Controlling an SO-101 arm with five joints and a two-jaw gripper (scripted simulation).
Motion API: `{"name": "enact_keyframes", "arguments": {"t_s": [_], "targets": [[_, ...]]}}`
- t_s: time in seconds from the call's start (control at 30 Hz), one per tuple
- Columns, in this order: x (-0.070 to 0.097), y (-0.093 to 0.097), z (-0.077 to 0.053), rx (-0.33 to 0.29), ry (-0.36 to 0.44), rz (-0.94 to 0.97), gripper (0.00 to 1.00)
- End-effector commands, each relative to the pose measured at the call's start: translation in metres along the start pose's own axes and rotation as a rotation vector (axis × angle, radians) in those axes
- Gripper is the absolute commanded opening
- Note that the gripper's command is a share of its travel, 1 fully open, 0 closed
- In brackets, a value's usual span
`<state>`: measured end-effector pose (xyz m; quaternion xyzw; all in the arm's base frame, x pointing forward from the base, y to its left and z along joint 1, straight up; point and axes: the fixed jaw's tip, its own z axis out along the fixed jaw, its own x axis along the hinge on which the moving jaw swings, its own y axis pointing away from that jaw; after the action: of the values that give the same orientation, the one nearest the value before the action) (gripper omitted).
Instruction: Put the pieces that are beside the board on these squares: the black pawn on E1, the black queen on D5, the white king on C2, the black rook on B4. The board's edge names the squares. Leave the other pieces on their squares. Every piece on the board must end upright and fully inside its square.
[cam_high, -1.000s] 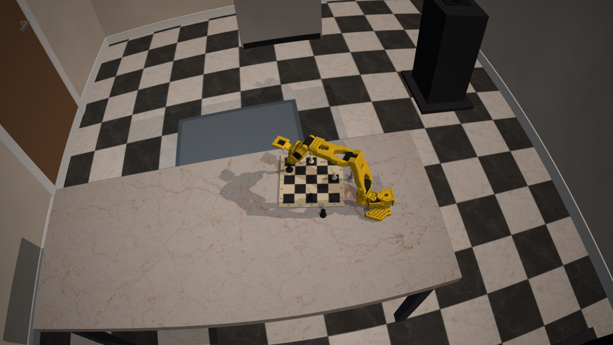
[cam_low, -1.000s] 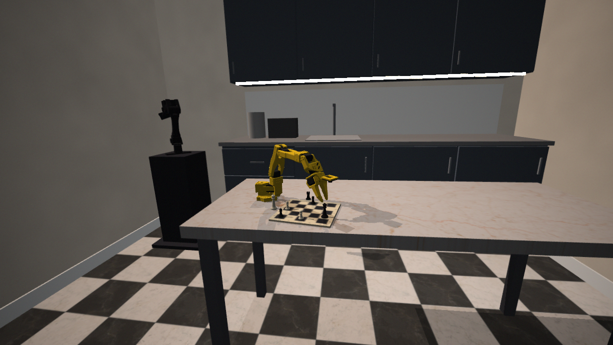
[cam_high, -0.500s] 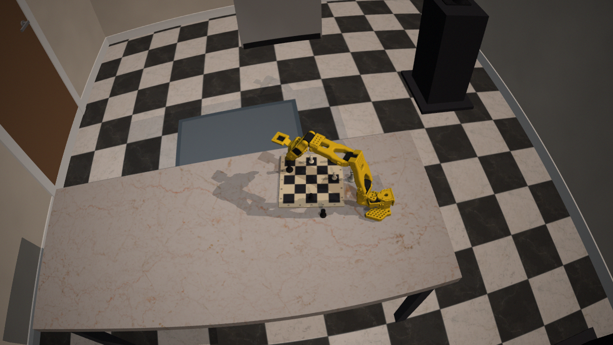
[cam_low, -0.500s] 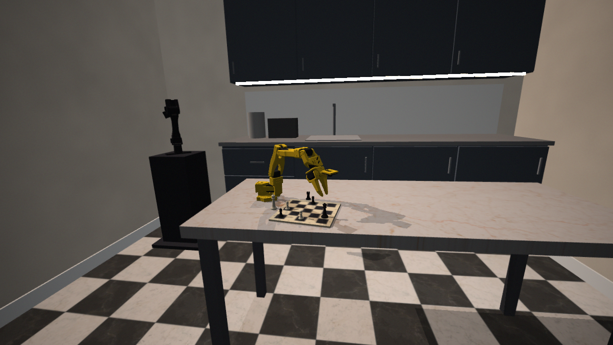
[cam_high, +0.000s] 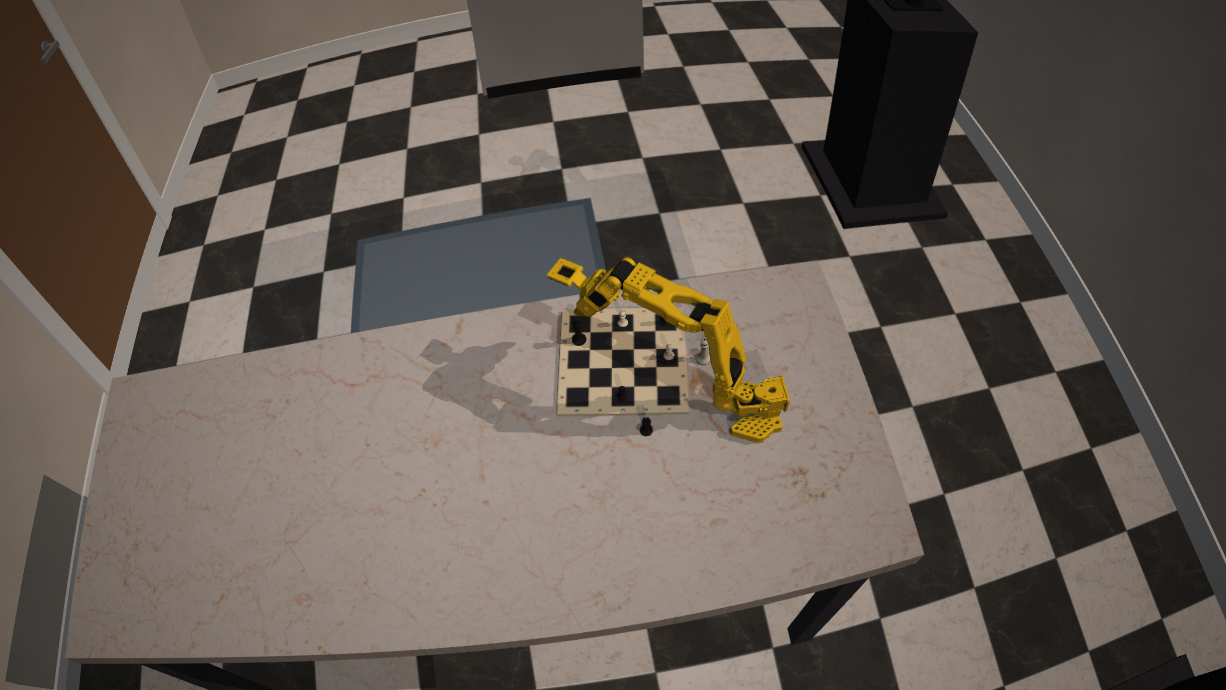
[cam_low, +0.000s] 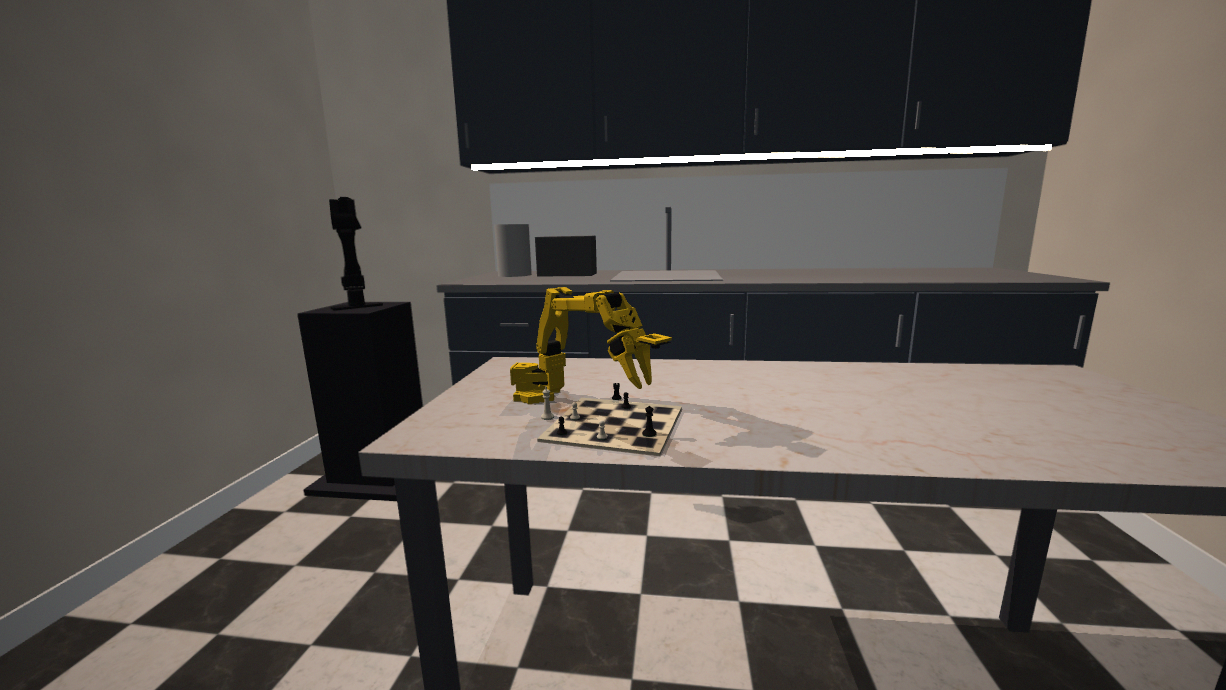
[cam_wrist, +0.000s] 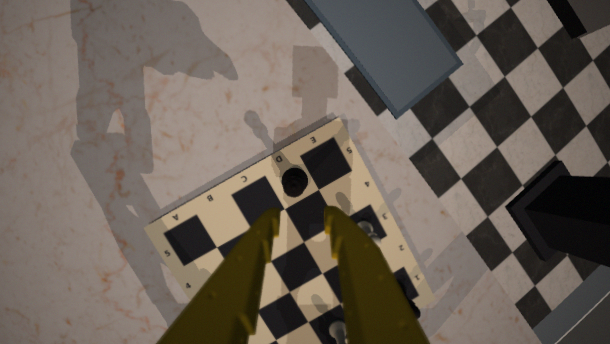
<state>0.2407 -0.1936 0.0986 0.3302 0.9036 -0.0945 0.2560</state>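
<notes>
The black queen (cam_high: 579, 334) stands upright on D5 at a corner region of the small board (cam_high: 623, 361); it also shows in the wrist view (cam_wrist: 294, 181) and the exterior view (cam_low: 649, 420). My gripper (cam_wrist: 300, 222) hangs above the board just behind the queen, fingers slightly apart with nothing between them (cam_low: 639, 375). A small black piece (cam_low: 561, 424) stands at the E1 corner. The white king (cam_high: 701, 349) stands off the board beside my arm. A black piece (cam_high: 646, 426), seemingly the rook, stands off the board on the table.
Other pieces stand on the board: two white ones (cam_high: 622, 320) (cam_high: 668, 352) and a black one (cam_high: 621, 394). My arm's base (cam_high: 754, 398) sits beside the board. The table's far edge runs close behind the board.
</notes>
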Motion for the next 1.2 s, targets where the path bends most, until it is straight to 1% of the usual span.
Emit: {"name": "enact_keyframes", "arguments": {"t_s": [0.0,0.1,0.17,0.27,0.43,0.53,0.6,0.67,0.73,0.83,0.93,1.03,1.17], "targets": [[0.005,-0.013,-0.017,0.022,-0.003,0.044,0.12],[0.014,-0.026,-0.033,0.047,-0.001,0.086,0.12],[0.014,-0.026,-0.033,0.047,-0.001,0.086,0.12],[0.029,-0.04,-0.052,0.079,0.001,0.14,0.12],[0.064,-0.059,-0.083,0.141,0.005,0.243,0.12],[0.088,-0.066,-0.096,0.179,0.008,0.306,0.12],[0.104,-0.068,-0.101,0.203,0.009,0.346,0.12],[0.119,-0.07,-0.105,0.225,0.011,0.383,0.12],[0.119,-0.07,-0.105,0.225,0.011,0.383,0.12],[0.137,-0.071,-0.107,0.252,0.012,0.43,0.12],[0.15,-0.071,-0.107,0.272,0.013,0.464,0.12],[0.157,-0.071,-0.107,0.284,0.013,0.484,0.12],[0.161,-0.071,-0.106,0.29,0.013,0.494,0.12]]}}
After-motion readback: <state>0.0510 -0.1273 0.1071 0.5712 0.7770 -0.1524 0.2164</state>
